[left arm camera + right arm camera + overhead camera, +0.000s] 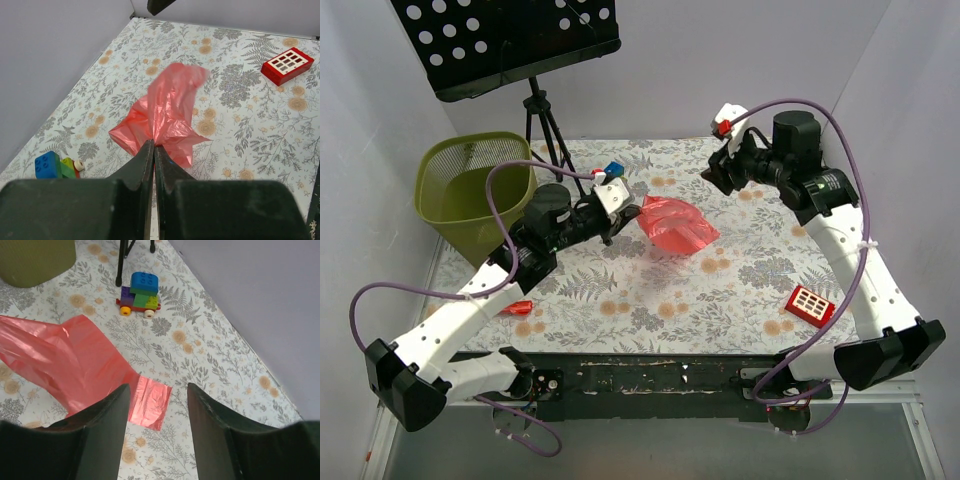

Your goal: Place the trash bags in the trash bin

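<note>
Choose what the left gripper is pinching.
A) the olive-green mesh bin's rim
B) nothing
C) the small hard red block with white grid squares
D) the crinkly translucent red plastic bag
D: the left gripper is shut on a bunched edge of the crinkly translucent red plastic bag.

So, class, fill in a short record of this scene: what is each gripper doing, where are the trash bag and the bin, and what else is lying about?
left gripper: shut on the trash bag, pinching its crumpled end
right gripper: open, over the bag's flat end, gripping nothing
trash bag: outside the bin, stretched between the two grippers
trash bin: upright at the far left; no bag seen inside
other items: toy car of blocks, red grid block, music stand
task status: bag not yet in the bin
</note>
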`<state>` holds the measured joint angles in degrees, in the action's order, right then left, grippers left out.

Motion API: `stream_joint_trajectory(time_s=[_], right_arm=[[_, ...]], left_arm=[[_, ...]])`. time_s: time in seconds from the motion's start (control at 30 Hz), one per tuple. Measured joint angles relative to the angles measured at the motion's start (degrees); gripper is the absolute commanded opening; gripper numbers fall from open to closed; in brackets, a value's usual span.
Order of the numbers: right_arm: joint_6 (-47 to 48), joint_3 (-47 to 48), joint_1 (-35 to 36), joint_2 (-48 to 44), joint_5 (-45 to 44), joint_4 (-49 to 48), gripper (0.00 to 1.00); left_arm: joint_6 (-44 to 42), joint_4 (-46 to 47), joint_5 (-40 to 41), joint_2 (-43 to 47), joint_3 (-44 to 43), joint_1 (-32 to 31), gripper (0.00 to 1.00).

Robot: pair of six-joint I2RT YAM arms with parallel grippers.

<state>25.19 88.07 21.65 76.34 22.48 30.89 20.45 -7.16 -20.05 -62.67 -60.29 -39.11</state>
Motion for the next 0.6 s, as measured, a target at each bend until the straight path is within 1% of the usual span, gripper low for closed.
stream_joint_trajectory(time_s=[0.07,0.2,0.33,0.4,0.47,0.6], right_arm=[[1.9,1.7,-0.3,-0.2,2.3,1.2,0.6],[5.2,2.1,-0.4,-2.3,9.9,3.5,0.62],[6.7,2.1,0.2,-3.7,17.6,5.6,0.66],[6.8,2.1,0.8,-3.1,20.7,6.7,0.66],[6.8,2.1,1.7,-2.0,22.4,7.1,0.66],[7.6,1.7,3.3,0.2,22.9,7.2,0.65]], left_arm=[[0.9,-0.2,0.1,-0.3,-0.3,0.0,0.0],[2.5,-0.2,0.2,-0.9,-0.5,0.0,0.0],[3.7,-0.2,0.2,-1.5,-0.6,0.0,0.0],[4.0,-0.4,0.2,-1.6,-0.6,0.0,0.0],[3.9,-0.7,0.1,-1.6,-0.8,0.0,0.0],[3.8,-1.2,0.1,-1.6,-1.5,0.0,0.0]])
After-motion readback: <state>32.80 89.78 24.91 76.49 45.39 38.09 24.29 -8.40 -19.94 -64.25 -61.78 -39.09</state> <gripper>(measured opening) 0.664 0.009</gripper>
